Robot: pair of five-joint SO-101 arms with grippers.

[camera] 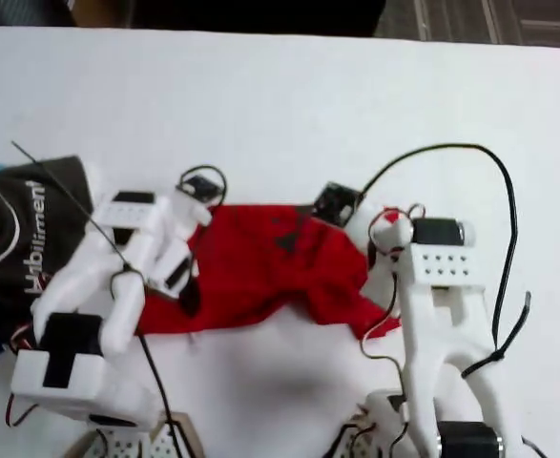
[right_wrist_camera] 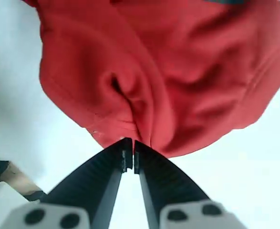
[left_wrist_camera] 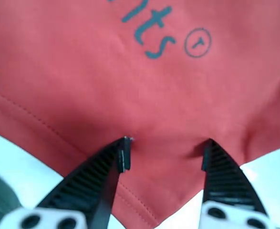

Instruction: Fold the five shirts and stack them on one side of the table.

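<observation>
The red shirt [camera: 260, 262] lies crumpled in the middle of the white bench [camera: 280, 105], not yet folded flat. A black shirt [camera: 22, 239] with white print sits at the bench's left edge, just beside the red one and partly under the left arm.

The left claw [left_wrist_camera: 166, 152] is apart, with both tips pressed down on the red shirt [left_wrist_camera: 106, 86] near its hem, below the teal print [left_wrist_camera: 154, 33]. The right claw [right_wrist_camera: 129, 152] is together, clamped on a bunched fold at the edge of the red shirt [right_wrist_camera: 178, 71].

In the high view both white arms cover the shirt's two ends. A black cable [camera: 508, 210] loops over the bench beside the right arm.
</observation>
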